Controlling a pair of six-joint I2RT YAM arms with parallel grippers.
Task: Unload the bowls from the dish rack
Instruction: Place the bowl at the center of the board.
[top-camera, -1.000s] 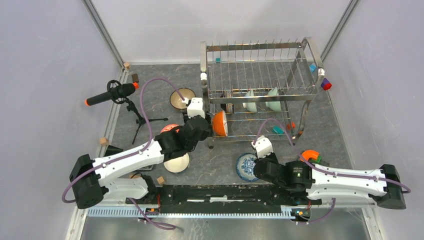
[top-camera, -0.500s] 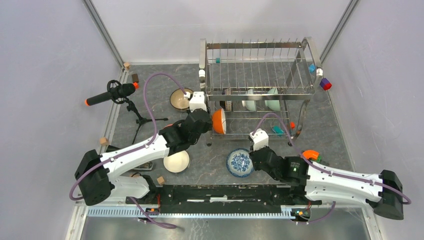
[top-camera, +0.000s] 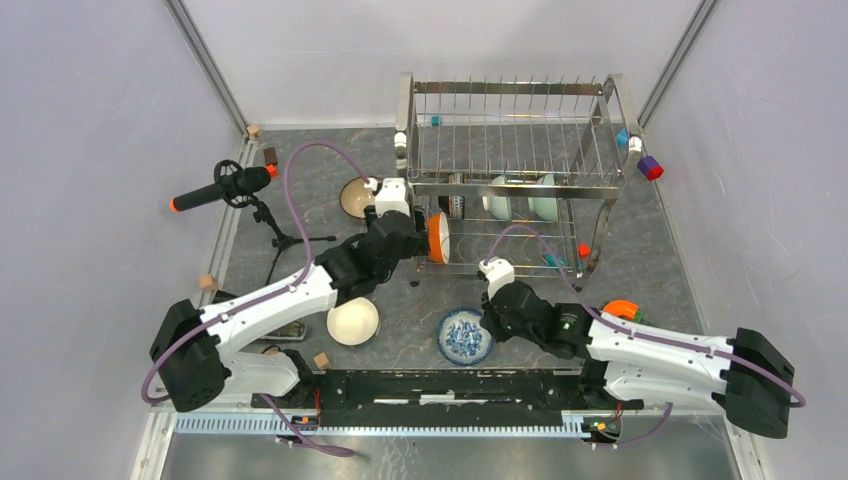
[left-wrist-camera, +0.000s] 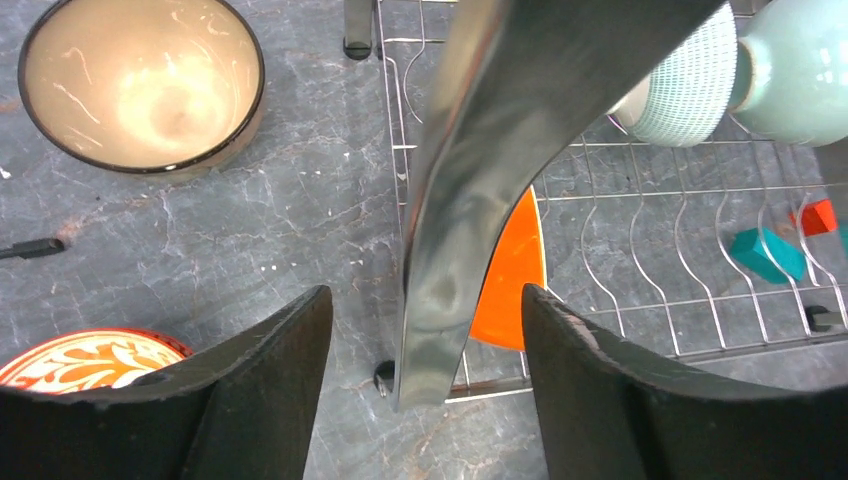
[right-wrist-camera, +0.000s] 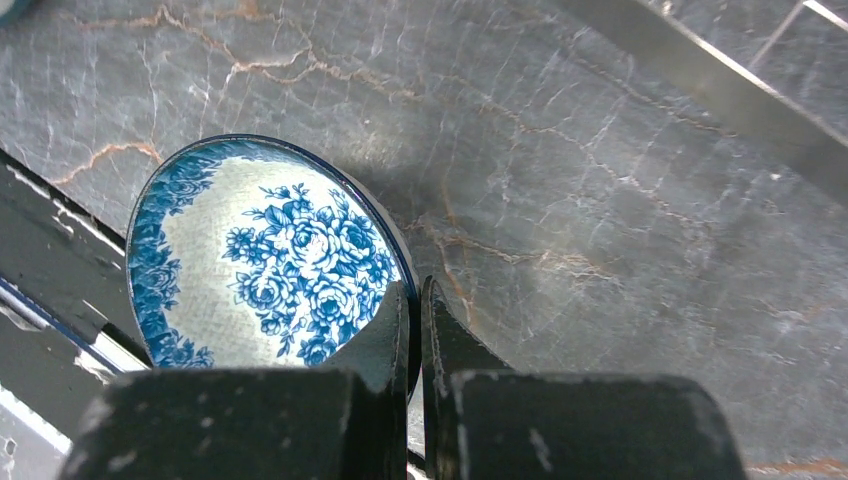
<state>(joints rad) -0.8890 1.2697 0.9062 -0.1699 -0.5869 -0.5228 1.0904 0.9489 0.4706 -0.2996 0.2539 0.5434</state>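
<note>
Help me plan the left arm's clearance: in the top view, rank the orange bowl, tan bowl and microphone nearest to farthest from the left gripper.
1. orange bowl, at the left gripper, in the dish rack.
2. tan bowl, farther back, to its left.
3. microphone, far left.

Between the fingers of the left gripper (left-wrist-camera: 425, 297), a chrome tube of the dish rack (left-wrist-camera: 480, 150) is rendered only as a blur, and most of the orange bowl (left-wrist-camera: 512, 270) is hidden behind it. Beside the finger at the view's left, the red patterned bowl (left-wrist-camera: 85, 362) is cut off by that finger. Beyond the other fingertip, the pale green bowl (left-wrist-camera: 800, 70) is clipped by the frame. The rim of the blue-and-white bowl (right-wrist-camera: 265, 260) is covered where the right gripper (right-wrist-camera: 415, 290) is pinched together.
</note>
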